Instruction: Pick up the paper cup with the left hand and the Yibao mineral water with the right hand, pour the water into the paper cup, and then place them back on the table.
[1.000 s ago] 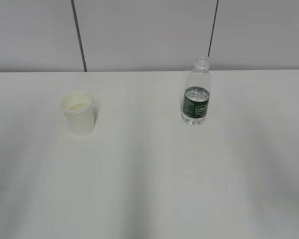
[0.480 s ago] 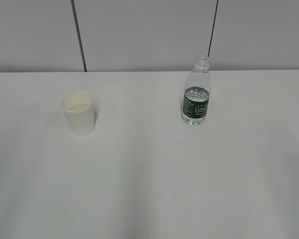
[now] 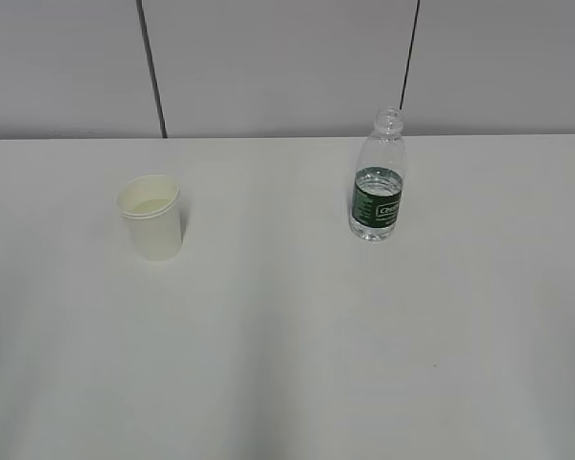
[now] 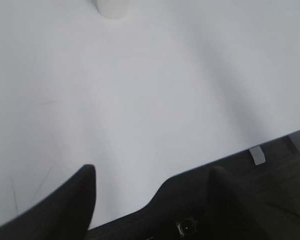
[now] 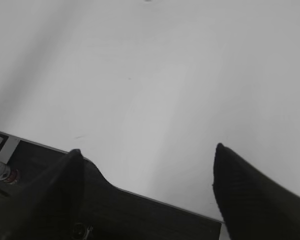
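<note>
Left tool [image 4: 152,175]: fingers spread wide, nothing between them, parked high over the near edge of the surface [image 4: 155,100]. Right tool [image 5: 145,160]: likewise spread and empty, also back at the near edge. Neither visible in the exterior view, so both well short of the work.

Far ahead of the left tool, at the top margin of its wrist view: base of the paper cup [image 4: 113,7], upright. In the exterior view, paper cup [image 3: 151,218] standing on the left of the surface [image 3: 287,335], rim up, pale cream within; whether liquid inside, cannot tell. Yibao mineral water [image 3: 378,177] upright on the right, uncapped, well apart from the cup, water level near the top of the green label.

Step in hand, by judgement: the very start, approach not yet made, nothing grasped. Next move likely: left tool forward to straddle the cup wall without crushing it, right tool forward to the ribbed body of the bottle, kept upright.
</note>
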You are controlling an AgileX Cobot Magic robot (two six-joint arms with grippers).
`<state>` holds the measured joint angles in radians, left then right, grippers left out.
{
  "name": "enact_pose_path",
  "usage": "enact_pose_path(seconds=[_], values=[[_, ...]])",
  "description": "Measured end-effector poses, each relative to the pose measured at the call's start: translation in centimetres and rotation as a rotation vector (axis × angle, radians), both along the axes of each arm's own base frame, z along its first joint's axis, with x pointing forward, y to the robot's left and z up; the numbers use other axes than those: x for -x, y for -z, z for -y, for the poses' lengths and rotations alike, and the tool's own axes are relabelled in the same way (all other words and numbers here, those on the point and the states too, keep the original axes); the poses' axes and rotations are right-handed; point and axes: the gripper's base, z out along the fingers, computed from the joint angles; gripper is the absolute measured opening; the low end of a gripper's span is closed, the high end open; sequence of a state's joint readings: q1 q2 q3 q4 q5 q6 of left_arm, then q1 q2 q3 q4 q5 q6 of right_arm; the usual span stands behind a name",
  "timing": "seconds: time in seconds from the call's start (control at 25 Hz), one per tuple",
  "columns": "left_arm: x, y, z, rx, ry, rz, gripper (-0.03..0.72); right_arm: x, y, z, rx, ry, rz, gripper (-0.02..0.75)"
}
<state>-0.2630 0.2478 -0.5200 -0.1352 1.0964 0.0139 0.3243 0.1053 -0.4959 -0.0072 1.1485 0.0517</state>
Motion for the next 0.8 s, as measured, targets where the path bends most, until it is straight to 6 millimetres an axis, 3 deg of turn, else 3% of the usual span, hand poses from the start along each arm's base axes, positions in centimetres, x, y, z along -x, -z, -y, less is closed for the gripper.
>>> enact_pose_path(seconds=[0.8], values=[[0.31, -0.12, -0.16, 0.008, -0.028, 0.031, 0.424, -0.04, -0.01, -0.01, -0.003, 0.009, 0.004, 0.587]])
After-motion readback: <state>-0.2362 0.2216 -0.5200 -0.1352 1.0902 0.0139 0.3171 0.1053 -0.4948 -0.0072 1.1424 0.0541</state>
